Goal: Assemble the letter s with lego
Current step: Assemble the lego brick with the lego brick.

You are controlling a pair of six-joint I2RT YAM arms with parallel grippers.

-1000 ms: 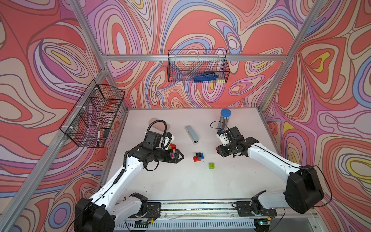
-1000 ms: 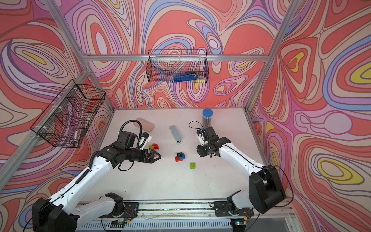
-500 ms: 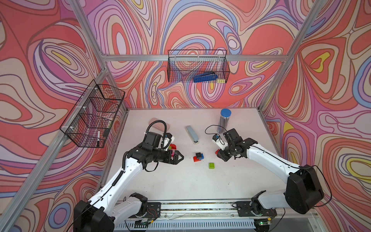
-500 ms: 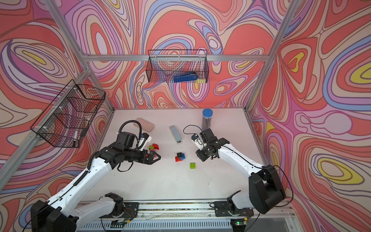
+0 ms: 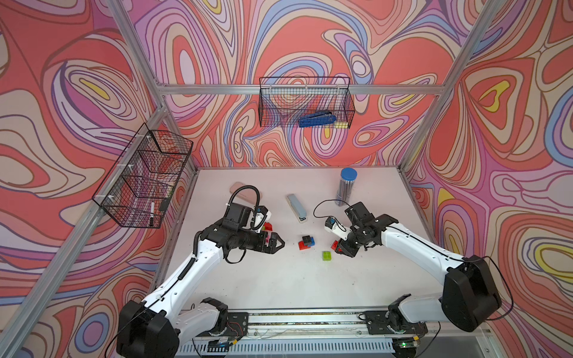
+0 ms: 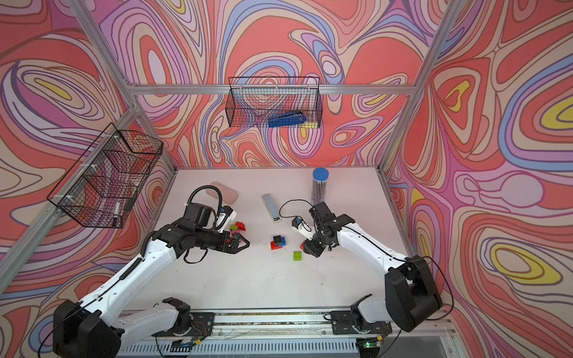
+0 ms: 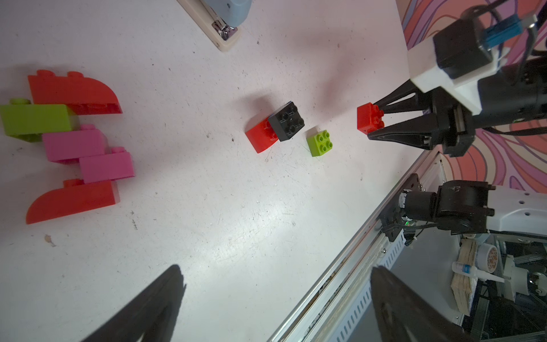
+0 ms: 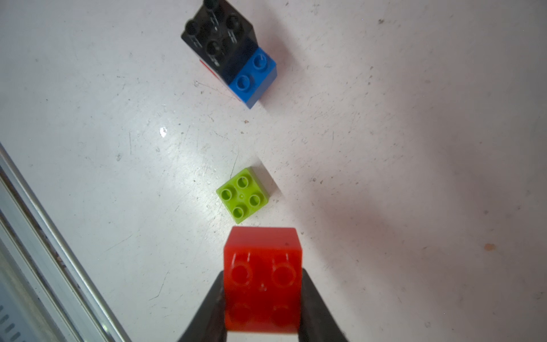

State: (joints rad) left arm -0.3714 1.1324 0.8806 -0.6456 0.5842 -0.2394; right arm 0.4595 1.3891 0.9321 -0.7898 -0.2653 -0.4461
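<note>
1. The right gripper [image 5: 341, 248], clamped on a red brick [image 8: 262, 266], has swung nearer over the last second. It now hangs just right of the loose green brick [image 5: 326, 255].
2. The left gripper [image 5: 277, 245] has not moved. Its jaws are wide and empty, just right of the row of red, green and pink bricks [image 7: 77, 145] at the left of the table [image 5: 279, 285].
3. The red brick is probably on its way to the table beside the loose green brick; that row already forms an S.
4. In both top views the left arm covers most of the row.
5. The blue brick [image 8: 254, 77] under the black brick [image 8: 219, 32] is hidden from the left wrist.
6. The red brick clears the table.
</note>
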